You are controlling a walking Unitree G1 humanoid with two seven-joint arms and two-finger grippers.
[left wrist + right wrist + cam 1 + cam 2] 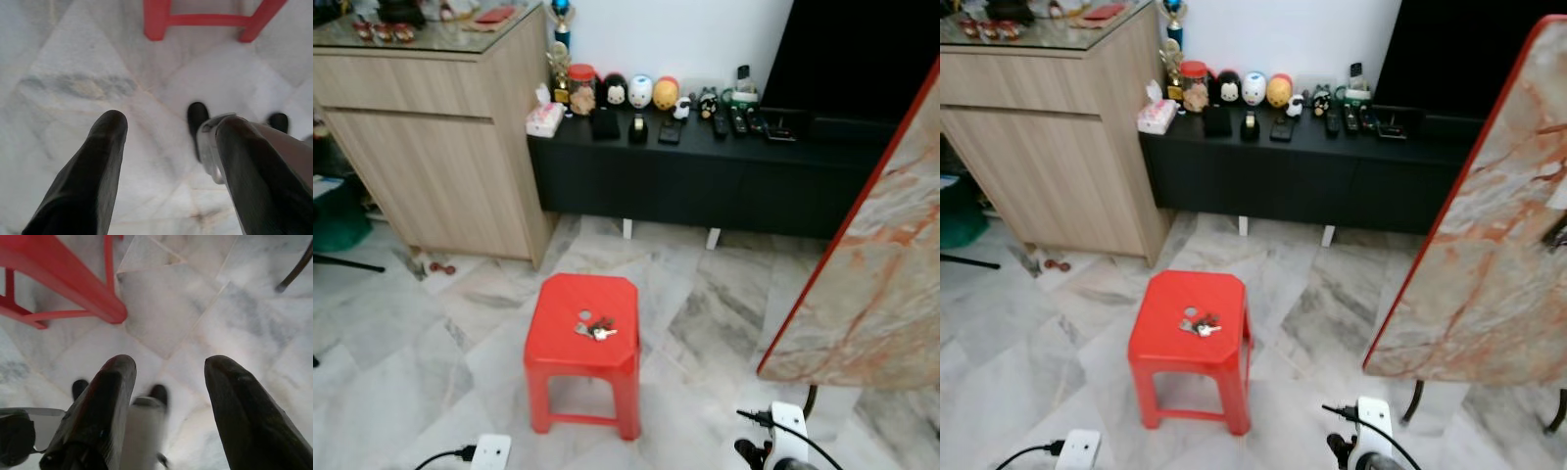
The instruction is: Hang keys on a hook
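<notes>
A bunch of keys (594, 329) lies on the seat of a red plastic stool (583, 345) standing on the marble floor in front of me. Both arms hang low at my sides. The left gripper (168, 129) is open over the bare floor, with the stool's legs (155, 19) ahead of it. My right gripper (168, 367) is open too, pointing at the floor beside a stool leg (73, 286). Neither holds anything. No hook can be made out.
A light wooden cabinet (431, 147) stands at the left. A low black TV console (705, 176) with figurines and remotes runs along the back wall. A marble-topped table with a red rim (871, 264) stands tilted close on the right.
</notes>
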